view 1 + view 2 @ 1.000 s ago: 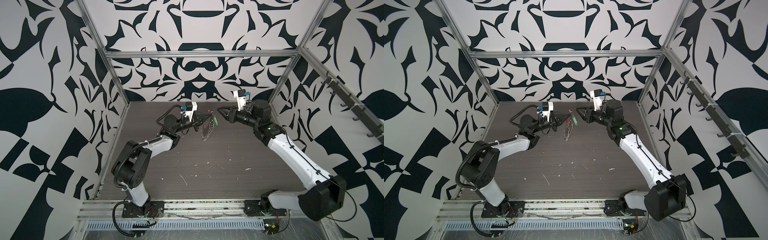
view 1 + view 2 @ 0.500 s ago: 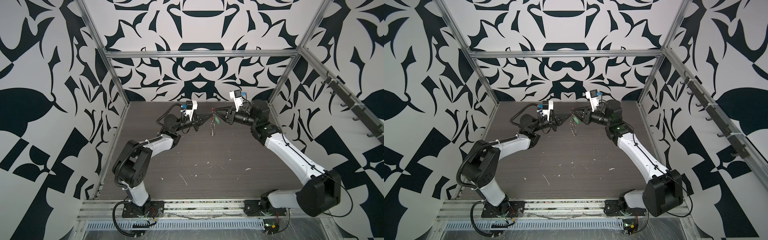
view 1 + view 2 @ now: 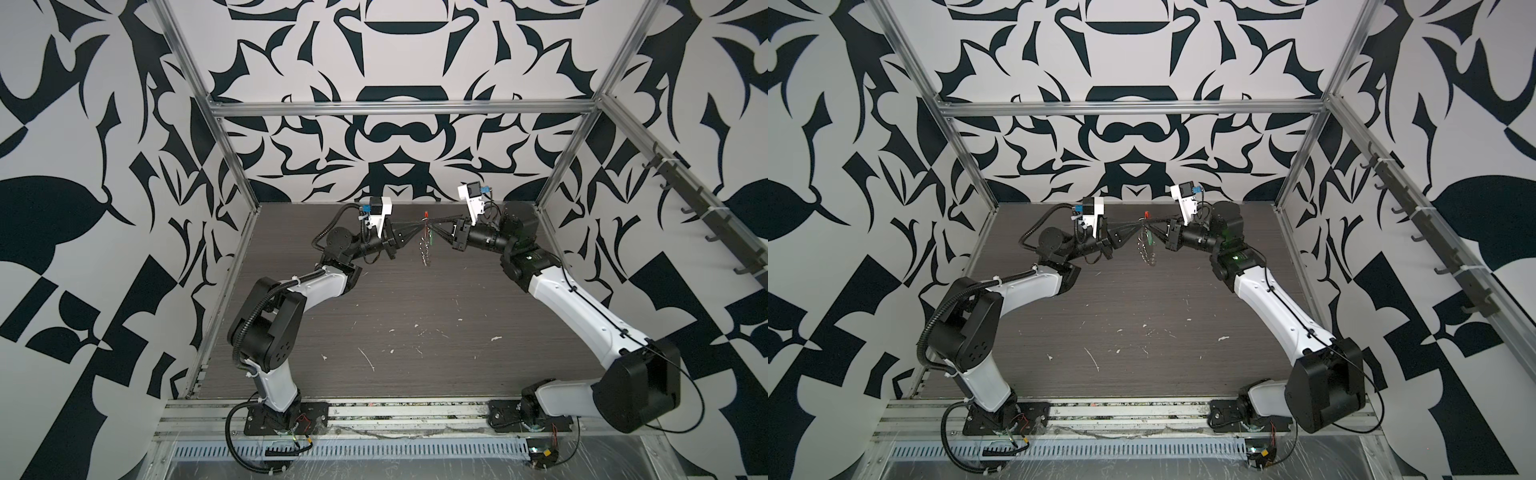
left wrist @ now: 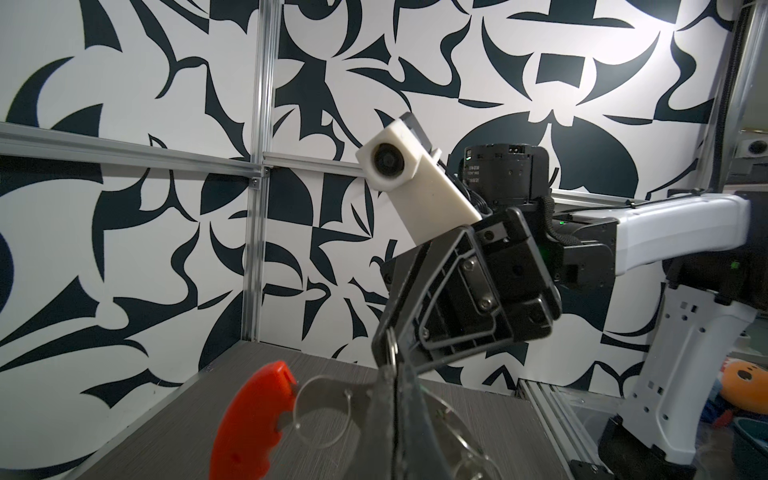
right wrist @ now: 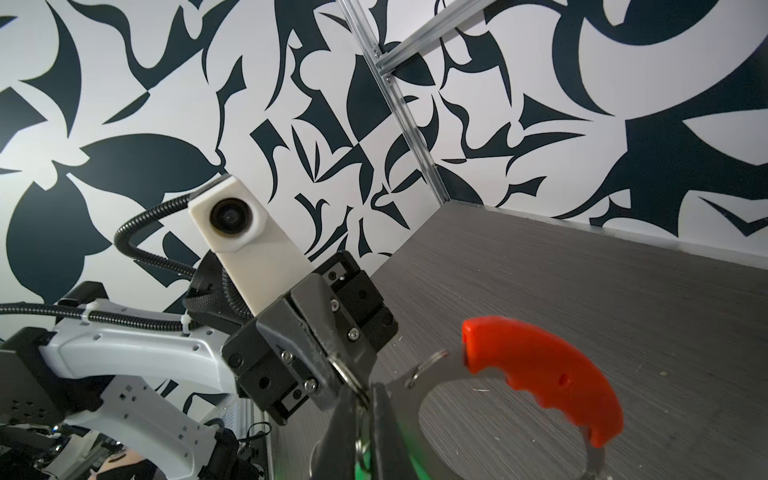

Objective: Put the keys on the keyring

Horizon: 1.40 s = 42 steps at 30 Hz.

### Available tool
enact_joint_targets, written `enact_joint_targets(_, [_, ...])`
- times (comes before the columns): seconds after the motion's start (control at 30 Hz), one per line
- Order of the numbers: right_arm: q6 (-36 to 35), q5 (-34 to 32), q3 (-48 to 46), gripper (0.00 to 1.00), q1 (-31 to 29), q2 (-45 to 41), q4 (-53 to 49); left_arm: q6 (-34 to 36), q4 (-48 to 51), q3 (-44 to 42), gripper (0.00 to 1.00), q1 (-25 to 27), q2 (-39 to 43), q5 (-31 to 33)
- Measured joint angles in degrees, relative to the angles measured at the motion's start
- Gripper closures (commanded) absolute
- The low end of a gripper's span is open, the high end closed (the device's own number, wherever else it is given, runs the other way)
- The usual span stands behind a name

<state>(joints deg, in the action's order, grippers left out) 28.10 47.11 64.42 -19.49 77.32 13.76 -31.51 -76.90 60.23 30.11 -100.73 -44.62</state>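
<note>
We see L gripper pinched tight on keyring, R gripper closing beside it, tips meeting mid-air; tabletop edges well apart.

The arms have white links, black joints and black cables.

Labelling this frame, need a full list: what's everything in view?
keyring loop of small silver metal rings with a curved red-orange plastic segment: 1, silver and red-orange, in the air at far centre between both grippers.
small oblong plastic key tag: 1, bright green, among the dangling rings.
wood-grain table: 1, dark grey, cage floor.
flecks: many, white, scattered on the near table.
patterned walls: 3, black and white, around the table.
hook rail: 1, dark, right wall.
left gripper: 1, black, shut on the keyring.
right gripper: 1, black, nearly shut, tip to tip with the left; what it pinches is unclear.
</note>
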Motion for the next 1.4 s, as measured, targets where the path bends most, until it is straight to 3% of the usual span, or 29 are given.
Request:
enact_joint_targets(0.17, [-0.37, -0.44, 0.0, 1.0, -0.09, 0.24, 0.0, -0.24, 0.02, 0.2, 1.0, -0.11, -0.17, -0.33])
enact_joint_targets(0.37, [-1.75, -1.57, -0.04, 1.0, -0.28, 0.24, -0.35, 0.26, 1.09, 0.37, 1.0, -0.11, -0.17, -0.46])
enact_joint_targets(0.5, [-2.93, -2.97, -0.13, 1.0, -0.52, 0.04, -1.57, 1.66, 2.89, 0.63, 0.79, -0.22, -0.17, -0.66])
enact_joint_targets(0.63, [-5.6, -4.0, 0.13, 1.0, -0.79, -0.24, -5.2, 4.28, 7.02, 0.61, 0.77, -1.09, 0.11, -1.7])
enact_joint_targets(0.73, [-9.75, -6.08, 1.42, 1.0, -1.29, -0.24, -11.3, 9.81, 16.55, 0.7, 0.76, -2.54, 2.47, -4.52])
enact_joint_targets(0.8, [-13.09, -7.61, 2.97, 1.0, -2.08, -0.24, -15.89, 17.35, 28.96, 2.78, 0.76, -3.21, 4.94, -6.47])
enact_joint_targets(0.93, [-17.7, -9.94, 5.18, 1.0, -4.07, -0.24, -20.76, 33.55, 55.36, 13.66, 0.73, -3.72, 6.93, -9.22])
enact_joint_targets(1.07, [-20.41, -11.65, 5.62, 1.0, -5.62, -0.24, -23.37, 44.28, 74.29, 22.36, 0.73, -3.69, 6.93, -11.15])
enact_joint_targets(1.2, [-21.77, -12.96, 5.77, 1.0, -6.14, -0.13, -24.81, 49.27, 85.15, 25.86, 0.73, -3.69, 6.43, -12.76])
enact_joint_targets(1.4, [-22.53, -14.62, 5.81, 1.0, -6.16, -0.13, -25.92, 50.66, 92.15, 25.92, 0.71, -3.69, 6.38, -13.05])
